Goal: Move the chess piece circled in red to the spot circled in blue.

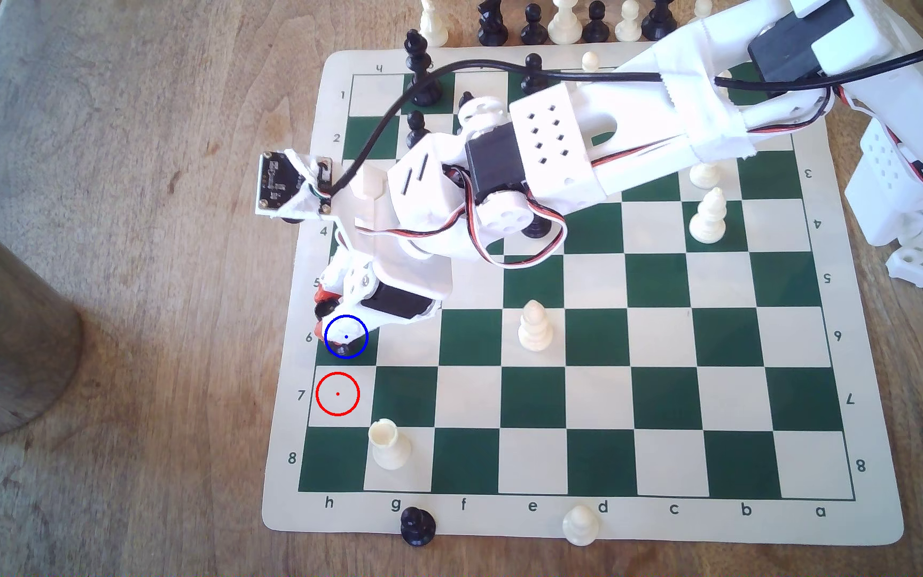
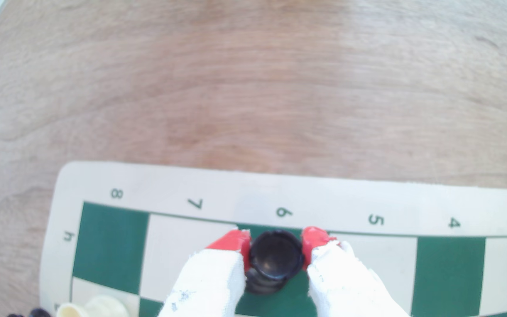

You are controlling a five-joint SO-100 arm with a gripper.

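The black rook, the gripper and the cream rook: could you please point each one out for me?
black rook point(image 2: 275, 254): wrist view, on its hollow top.
gripper point(image 2: 276, 243): wrist view, midway between the red fingertips.
cream rook point(image 1: 390, 444): exterior view, on its body.

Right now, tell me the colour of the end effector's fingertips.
Red, on the fingertips flanking the black rook; the wrist view shows it best.

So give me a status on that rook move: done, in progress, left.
Done: the red-ringed square is empty, and the black rook sits over the blue-ringed green square in column h, row 6. In hand: the end effector has its red fingertips against the rook's sides. Left: release and withdraw; whether the base touches the board is unclear.
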